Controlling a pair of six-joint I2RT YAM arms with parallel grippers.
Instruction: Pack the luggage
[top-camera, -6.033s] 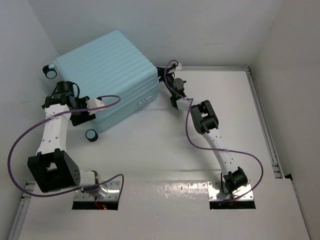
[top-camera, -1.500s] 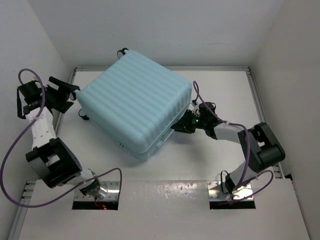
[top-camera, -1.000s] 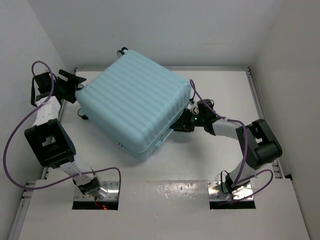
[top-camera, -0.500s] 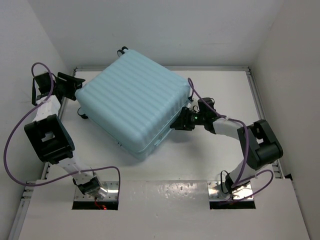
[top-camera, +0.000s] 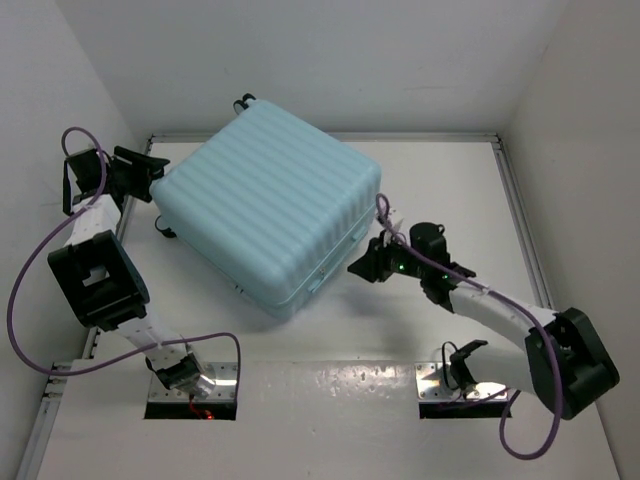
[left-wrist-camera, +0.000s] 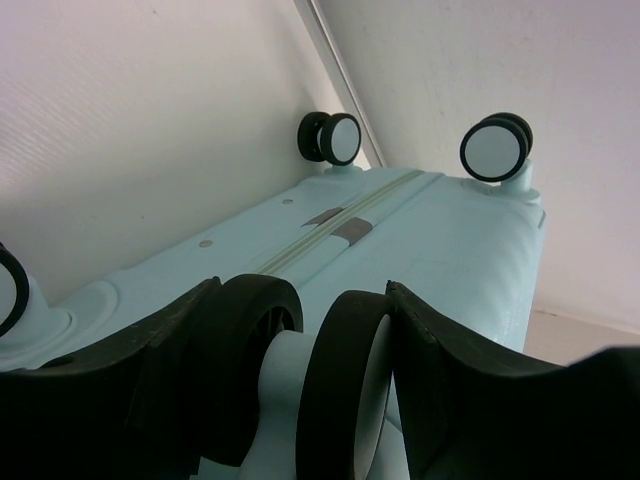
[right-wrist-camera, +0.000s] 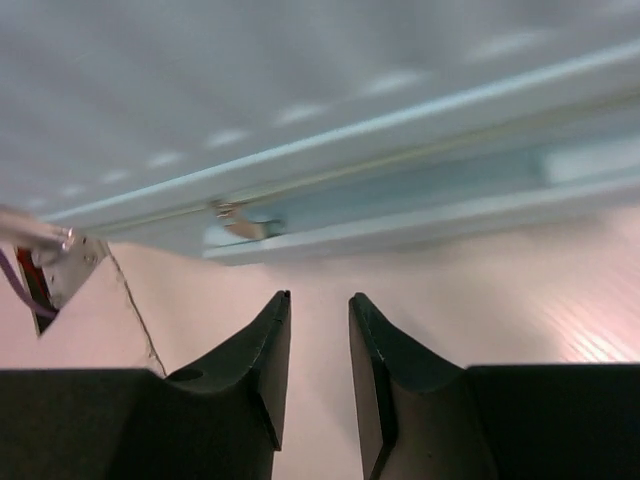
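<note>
The luggage (top-camera: 270, 215) is a large pale-blue ribbed suitcase lying closed and flat on the table, turned diagonally. My left gripper (top-camera: 150, 170) is at its far-left corner, shut around a black-and-white wheel (left-wrist-camera: 340, 380), with a finger on each side of it; the gripper (left-wrist-camera: 300, 290) faces the case's wheeled end (left-wrist-camera: 430, 240). My right gripper (top-camera: 358, 268) hovers just off the case's near-right side, slightly open and empty. In the right wrist view the gripper (right-wrist-camera: 320, 297) points at the zipper seam (right-wrist-camera: 300, 100) and a metal zipper pull (right-wrist-camera: 235, 215).
Three further wheels (left-wrist-camera: 330, 137) (left-wrist-camera: 497, 148) stick out from the case's end near the left wall. White walls close in the table on the left, back and right. A metal rail (top-camera: 525, 250) runs along the table's right edge.
My right gripper has pulled back from the suitcase's right edge toward the near side, its arm swinging down. The left gripper stays on the wheel. The suitcase has barely moved in the last second.
</note>
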